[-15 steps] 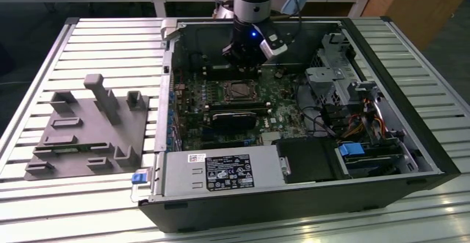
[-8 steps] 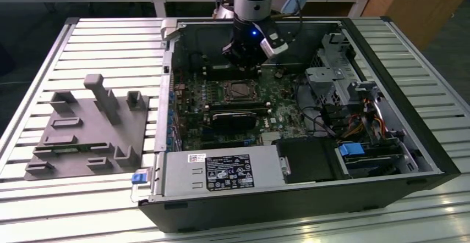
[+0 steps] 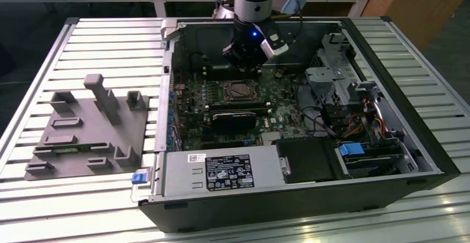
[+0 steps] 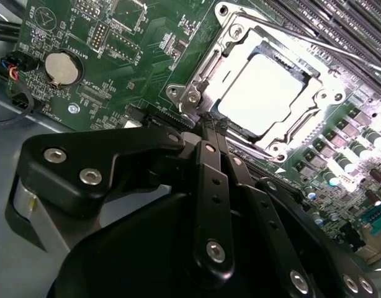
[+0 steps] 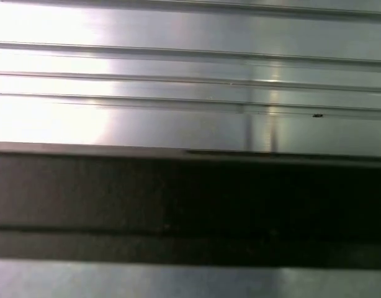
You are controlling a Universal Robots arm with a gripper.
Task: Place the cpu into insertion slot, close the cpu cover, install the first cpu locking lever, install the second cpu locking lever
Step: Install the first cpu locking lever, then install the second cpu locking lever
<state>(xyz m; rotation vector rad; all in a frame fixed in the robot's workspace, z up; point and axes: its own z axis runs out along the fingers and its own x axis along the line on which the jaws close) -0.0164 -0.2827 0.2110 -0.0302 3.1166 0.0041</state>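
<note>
The cpu [image 4: 265, 93] lies flat in the insertion slot [image 4: 192, 93], its silver-grey top facing up. The silvery cpu cover [image 4: 299, 124] lies down around it as a frame. A thin locking lever [image 4: 314, 46] runs along one side of the socket. My gripper [image 4: 209, 121] has its black fingers pressed together, with the tips at the socket's corner. I cannot tell if they pinch anything. In the exterior view the gripper [image 3: 246, 70] hangs inside the open computer case, just behind the insertion slot [image 3: 227, 92] with the cpu [image 3: 240, 90] in it.
A grey fixture plate [image 3: 85, 130] with upright blocks lies at the exterior view's left on the ribbed metal table [image 5: 178, 43]. Inside the case are a black block [image 3: 231, 121], a power supply [image 3: 220, 171] and drive cages [image 3: 345, 83]. A coin cell [image 4: 59, 67] sits on the board.
</note>
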